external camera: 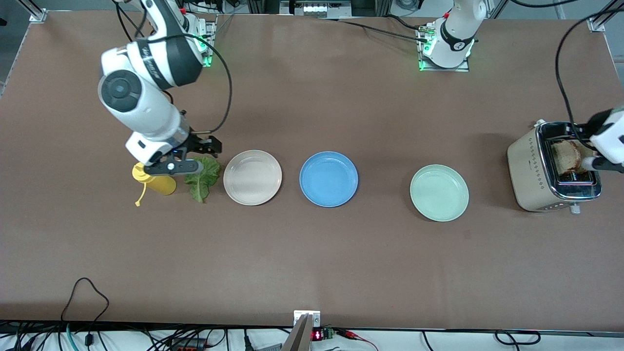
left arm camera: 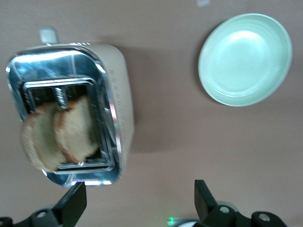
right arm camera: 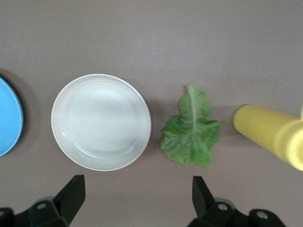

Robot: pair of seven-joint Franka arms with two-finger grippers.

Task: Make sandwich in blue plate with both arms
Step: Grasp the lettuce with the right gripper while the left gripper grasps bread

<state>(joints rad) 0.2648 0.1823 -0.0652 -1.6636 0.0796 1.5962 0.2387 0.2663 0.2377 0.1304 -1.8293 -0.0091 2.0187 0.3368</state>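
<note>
The blue plate lies bare at mid-table between a beige-white plate and a mint-green plate; its rim also shows in the right wrist view. A green lettuce leaf lies flat on the table beside the beige plate. Two bread slices stand in the toaster at the left arm's end. My right gripper hangs open over the table by the lettuce, holding nothing. My left gripper hovers open beside the toaster's top, holding nothing.
A yellow squeeze bottle stands upright next to the lettuce, toward the right arm's end. The beige plate and mint plate hold nothing. The toaster's lever sticks out from one end.
</note>
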